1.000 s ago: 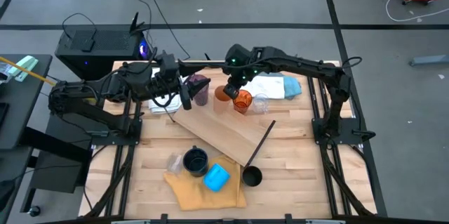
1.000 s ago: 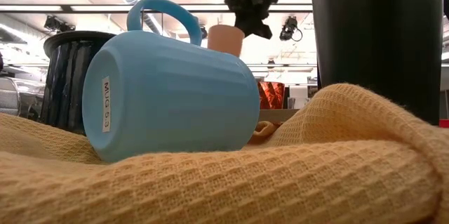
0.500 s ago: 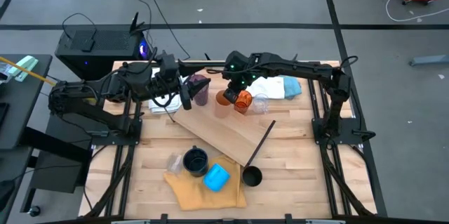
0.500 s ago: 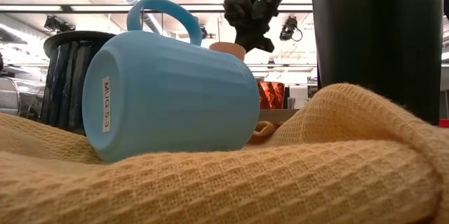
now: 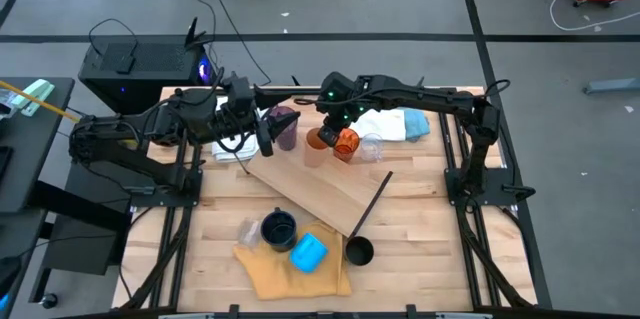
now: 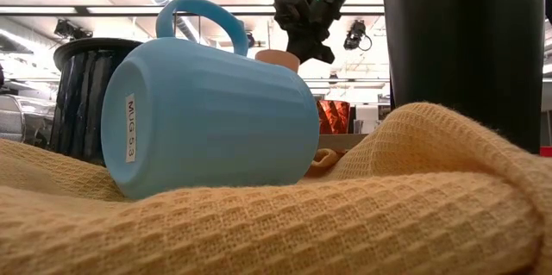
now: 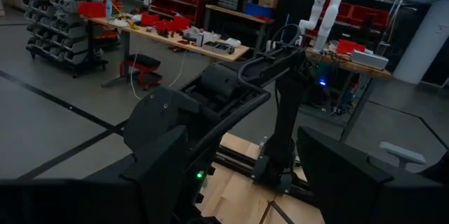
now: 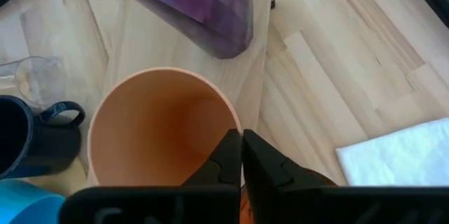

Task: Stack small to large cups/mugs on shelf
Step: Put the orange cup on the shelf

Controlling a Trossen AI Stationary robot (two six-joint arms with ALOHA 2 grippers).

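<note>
- Light orange cup (image 5: pixel 317 146) hung upright in the right gripper above the shelf (image 5: pixel 320 191), beside the purple tumbler (image 5: pixel 284 127) and amber ribbed cup (image 5: pixel 346 143).
- Right gripper (image 8: pixel 240 155) sat at the cup's rim, fingers pinched almost together over the wall.
- Left gripper (image 5: pixel 262 131) hovered near the tumbler, fingers spread, grasping nothing.
- Bright blue mug (image 6: pixel 207 111) lay on its side on the yellow cloth (image 6: pixel 285 223).

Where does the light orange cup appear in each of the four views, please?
High view: light orange cup above the shelf's far end, under the right hand.
Low view: only its rim, above the blue mug.
Left wrist view: not in it.
Right wrist view: centre.
Shared landmark: purple tumbler, beside it.
</note>
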